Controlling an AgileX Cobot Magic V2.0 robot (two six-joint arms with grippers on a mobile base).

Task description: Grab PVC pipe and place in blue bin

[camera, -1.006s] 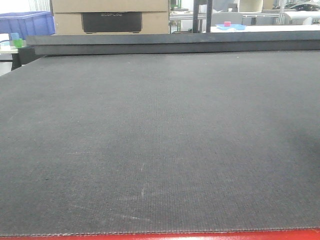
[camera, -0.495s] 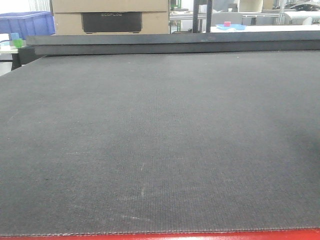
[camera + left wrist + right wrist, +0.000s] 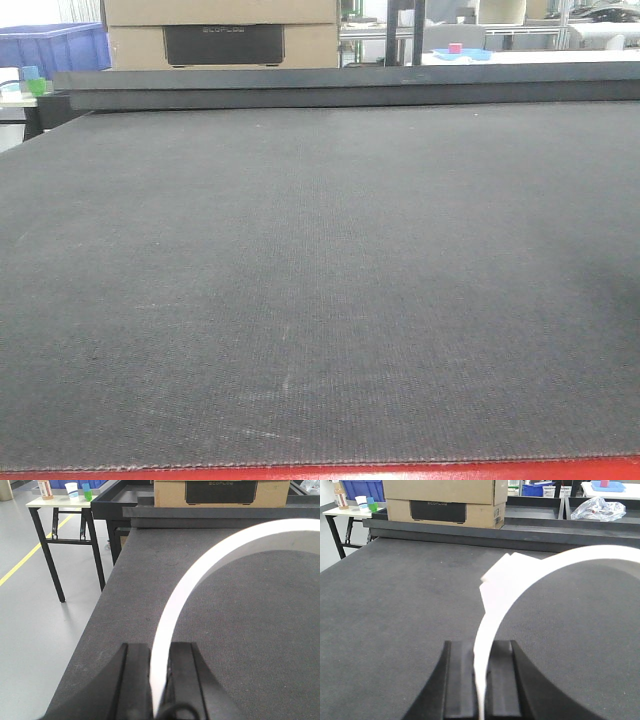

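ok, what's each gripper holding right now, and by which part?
Left gripper and right gripper each pinch the thin curved wall of a white PVC pipe, edge-on between the fingers. Same pipe or two: cannot tell.

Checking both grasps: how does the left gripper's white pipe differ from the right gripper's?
The left pipe curves smoothly; the right pipe has an angular lump on its outer edge. The left pipe is near the table's edge, floor beside it; the right pipe is over the mat. Both are white, arc rightward, and sit between dark fingers.
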